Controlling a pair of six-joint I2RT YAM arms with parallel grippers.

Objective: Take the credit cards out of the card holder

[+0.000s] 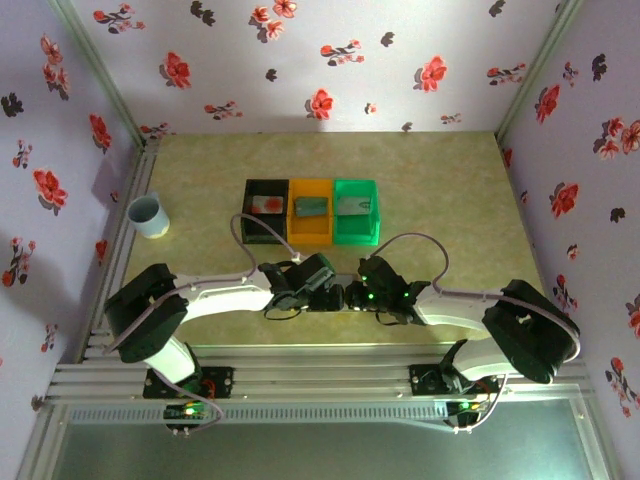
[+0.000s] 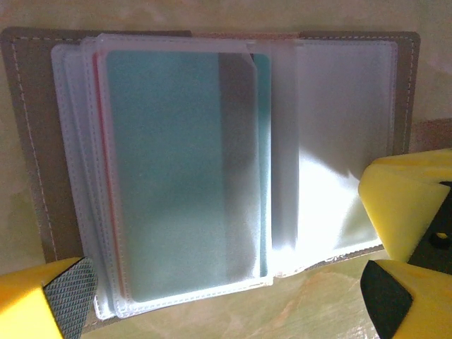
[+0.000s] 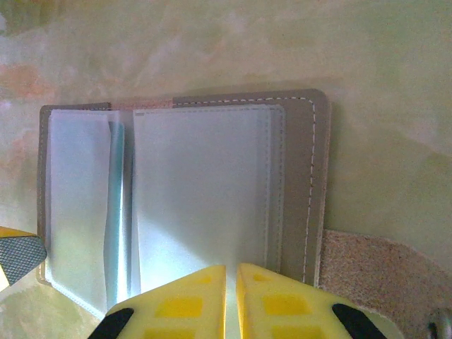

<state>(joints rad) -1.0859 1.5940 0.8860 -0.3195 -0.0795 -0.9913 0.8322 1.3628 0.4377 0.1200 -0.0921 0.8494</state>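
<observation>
- 3 bins [image 1: 310, 238] sit side by side on the table [image 1: 450, 190], a card [image 1: 311, 207] in each.
- A cup [image 1: 147, 215] stands far left of them.
- The card holder [image 3: 205, 191] lies open before them, a card [image 2: 176, 176] inside.

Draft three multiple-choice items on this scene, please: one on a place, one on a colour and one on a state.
1. The cup stands: A. left of the bins; B. inside a bin; C. right of the bins.
2. The middle bin is: A. black; B. orange; C. green.
3. The card holder is: A. folded shut; B. lying open; C. standing on edge.
Key: 1 A, it sits off their left end; 2 B, orange between black and green; 3 B, both halves lie flat, sleeves showing.
</observation>
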